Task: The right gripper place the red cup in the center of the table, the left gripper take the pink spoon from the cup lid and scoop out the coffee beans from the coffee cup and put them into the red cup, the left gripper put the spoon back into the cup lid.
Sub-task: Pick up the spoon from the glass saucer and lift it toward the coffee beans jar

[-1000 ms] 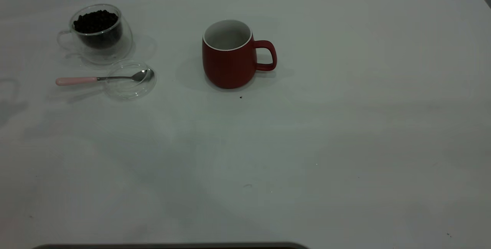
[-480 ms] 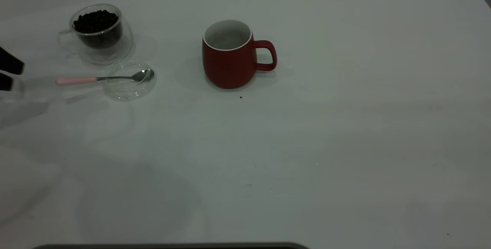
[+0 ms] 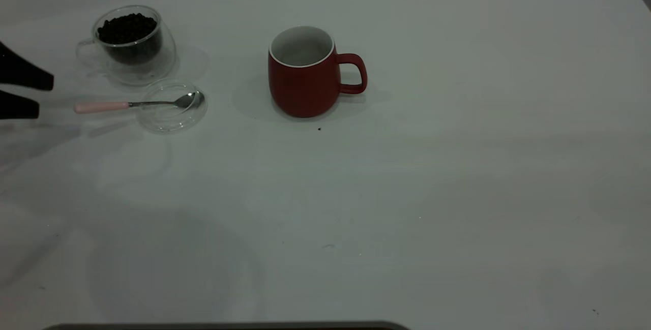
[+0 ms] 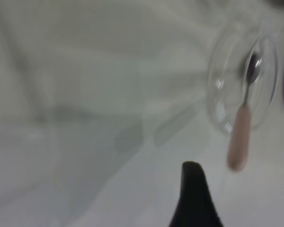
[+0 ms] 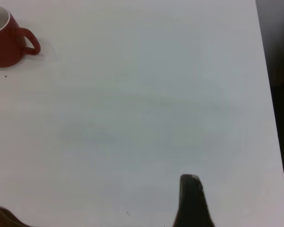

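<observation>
Reaching for pink spoon (image 3: 133,104) with left gripper (image 3: 36,94), jaws parted, empty | spoon bowl in cup lid (image 3: 170,119), handle pointing toward jaws along its long axis | red cup (image 3: 304,73) mid-surface | right gripper out of exterior view, jaw state unclear

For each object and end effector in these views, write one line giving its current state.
Dark red matte mug: upright, empty.
Clear double-walled glass cup: upright, holds dark coffee beans.
Clear round glass lid: flat on white table.
Pink-handled metal spoon: bowl resting in lid.
Left end effector: open, short of spoon handle.
Right end effector: away from mug.
</observation>
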{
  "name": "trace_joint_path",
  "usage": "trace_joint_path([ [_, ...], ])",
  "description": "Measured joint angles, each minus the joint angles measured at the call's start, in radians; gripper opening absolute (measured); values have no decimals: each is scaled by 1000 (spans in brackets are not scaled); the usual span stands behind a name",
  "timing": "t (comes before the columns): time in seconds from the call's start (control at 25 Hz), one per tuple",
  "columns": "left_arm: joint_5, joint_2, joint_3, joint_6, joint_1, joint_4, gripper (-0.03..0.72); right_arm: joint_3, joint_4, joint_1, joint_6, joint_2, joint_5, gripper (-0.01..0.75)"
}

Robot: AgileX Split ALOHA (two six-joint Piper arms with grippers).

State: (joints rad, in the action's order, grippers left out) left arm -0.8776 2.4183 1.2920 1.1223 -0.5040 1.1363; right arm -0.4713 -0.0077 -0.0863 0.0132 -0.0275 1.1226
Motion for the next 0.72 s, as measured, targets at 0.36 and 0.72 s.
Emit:
trace_joint_path([
  [0.36,35,73,0,37,88,70,589,0,0,0,0,0,0,558],
  [0.72,43,123,-9,71,122,163,589,0,0,0,0,0,0,558],
])
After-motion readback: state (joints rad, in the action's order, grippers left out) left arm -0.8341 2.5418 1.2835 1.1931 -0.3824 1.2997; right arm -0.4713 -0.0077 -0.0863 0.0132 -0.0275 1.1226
